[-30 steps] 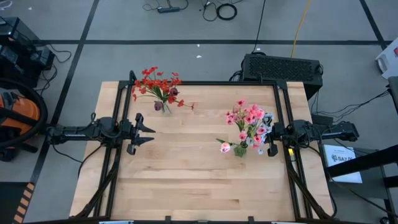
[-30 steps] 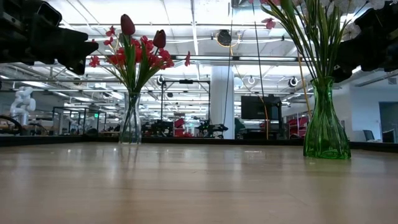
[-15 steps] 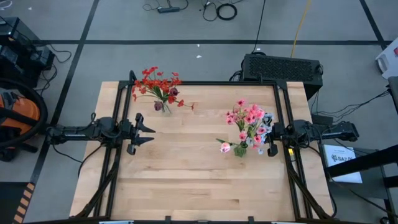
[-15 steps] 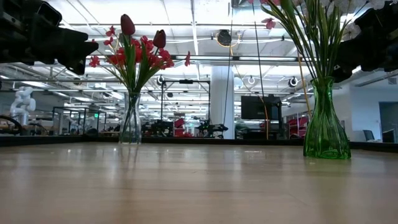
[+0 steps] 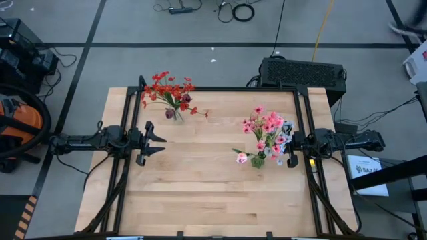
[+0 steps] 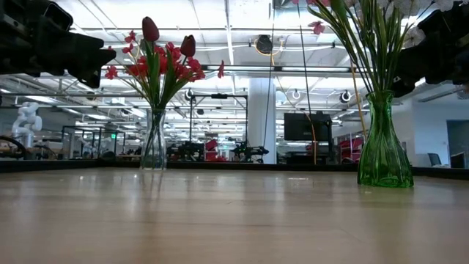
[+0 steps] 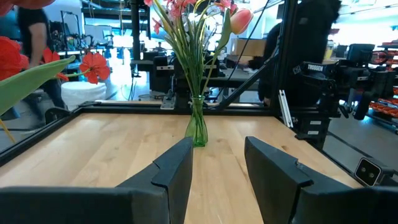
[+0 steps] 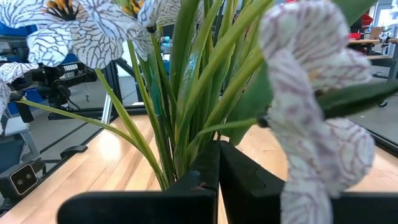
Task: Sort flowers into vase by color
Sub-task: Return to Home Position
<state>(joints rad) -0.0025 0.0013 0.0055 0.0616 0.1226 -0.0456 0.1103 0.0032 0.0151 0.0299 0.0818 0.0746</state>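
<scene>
Atop wood table [image 5: 200, 193], flowers [image 5: 168, 90] in glass vases [image 6: 381, 154], L gripper [image 7: 217, 149] apart, R gripper [image 8: 217, 148] closed.

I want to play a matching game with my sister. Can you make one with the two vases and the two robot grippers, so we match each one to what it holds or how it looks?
Column one:
1. clear vase
2. green vase
3. left gripper
4. right gripper

Column two:
A. shut, close to green stems
B. holds red flowers
C. open, above the table
D. holds pink flowers and white flowers

Pairs: 1-B, 2-D, 3-C, 4-A.
</scene>
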